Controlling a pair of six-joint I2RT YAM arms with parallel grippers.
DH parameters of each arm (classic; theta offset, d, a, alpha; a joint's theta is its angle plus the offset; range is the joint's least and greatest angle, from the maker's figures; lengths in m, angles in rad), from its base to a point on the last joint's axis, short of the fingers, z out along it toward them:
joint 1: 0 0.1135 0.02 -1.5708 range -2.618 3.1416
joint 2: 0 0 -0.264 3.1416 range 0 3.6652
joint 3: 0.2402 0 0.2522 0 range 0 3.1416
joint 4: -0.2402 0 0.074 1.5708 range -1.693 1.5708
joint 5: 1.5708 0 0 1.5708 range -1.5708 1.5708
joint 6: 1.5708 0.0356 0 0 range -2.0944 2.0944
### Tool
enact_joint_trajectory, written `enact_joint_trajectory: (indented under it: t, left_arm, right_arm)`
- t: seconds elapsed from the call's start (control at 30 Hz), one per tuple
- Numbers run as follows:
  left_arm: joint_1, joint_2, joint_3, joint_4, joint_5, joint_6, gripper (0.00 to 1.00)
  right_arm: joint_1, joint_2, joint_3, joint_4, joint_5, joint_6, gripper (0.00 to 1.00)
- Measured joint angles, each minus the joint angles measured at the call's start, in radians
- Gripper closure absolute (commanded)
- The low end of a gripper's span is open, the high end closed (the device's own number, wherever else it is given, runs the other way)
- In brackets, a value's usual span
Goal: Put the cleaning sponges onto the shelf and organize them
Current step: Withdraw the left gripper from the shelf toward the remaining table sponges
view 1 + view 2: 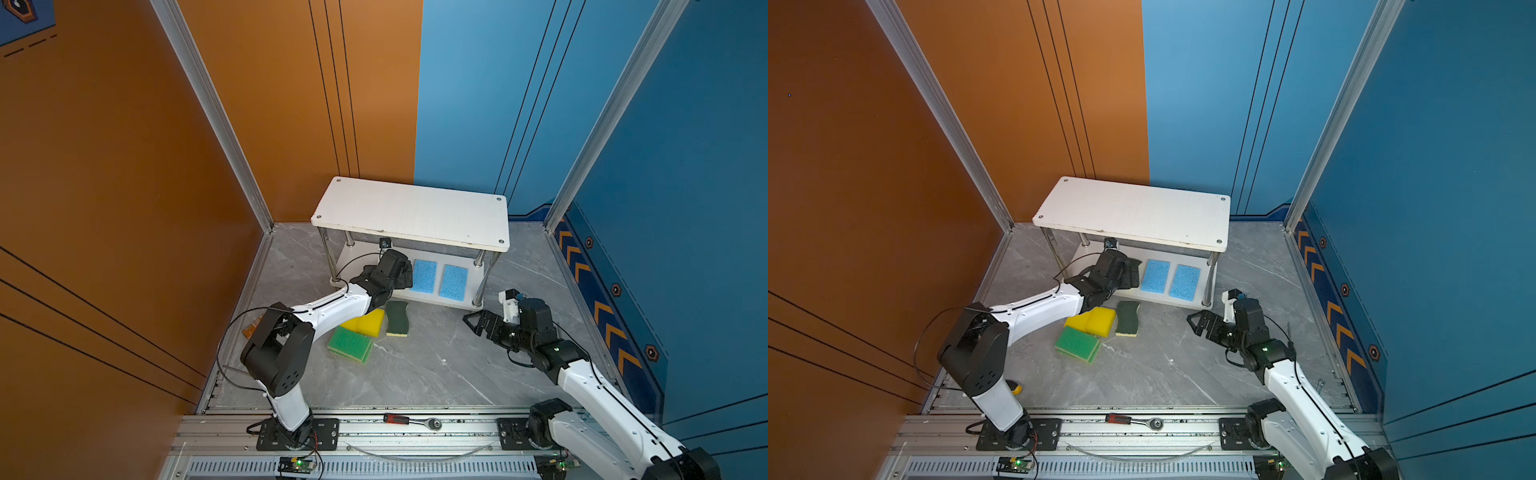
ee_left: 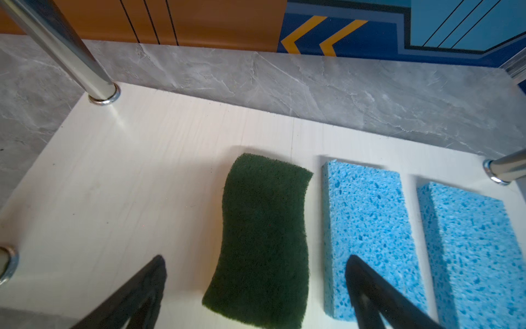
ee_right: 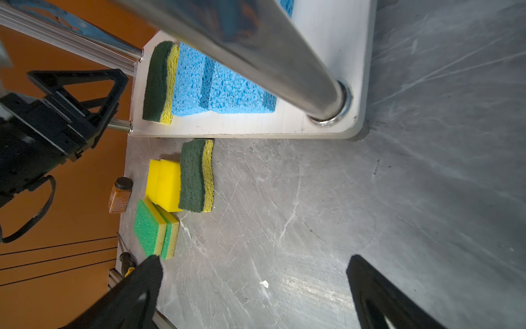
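Note:
The shelf [image 1: 411, 212] [image 1: 1133, 212] stands at the back. Its lower board [image 2: 113, 171] [image 3: 327, 28] carries two blue sponges [image 1: 424, 276] [image 1: 454, 281] [image 2: 367, 216] and one dark green wavy sponge [image 2: 264, 236] [image 3: 156, 82] lying flat beside them. My left gripper [image 2: 255, 257] [image 1: 405, 274] is open over that green sponge, jaws wide on either side and not touching it. On the floor in front lie another dark green sponge [image 1: 397, 318] [image 3: 193, 176], two yellow sponges [image 1: 368, 322] [image 3: 163, 183] and two light green sponges [image 1: 349, 344] [image 3: 148, 228]. My right gripper [image 3: 254, 257] [image 1: 471, 322] is open and empty over bare floor.
A shiny shelf post [image 3: 270, 57] stands close in front of the right gripper. A small brown bottle [image 3: 121, 195] sits by the orange wall left of the sponges. A ratchet wrench [image 1: 411, 420] lies on the front rail, and a yellow-handled screwdriver [image 1: 1016, 388] behind the left arm.

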Motion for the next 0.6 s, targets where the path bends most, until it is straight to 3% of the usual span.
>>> enact_joint_trajectory:
  t: [0.23, 0.6]
  left_arm:
    - [-0.041, -0.138, -0.064, -0.043, -0.028, -0.011, 0.02]
    - [-0.216, -0.225, -0.182, -0.087, -0.078, -0.080, 0.02]
  right_arm:
    - [-0.001, 0.031, 0.003, -0.001, 0.000, -0.001, 0.00]
    - [-0.002, 0.075, 0.032, -0.011, -0.004, -0.004, 0.00]
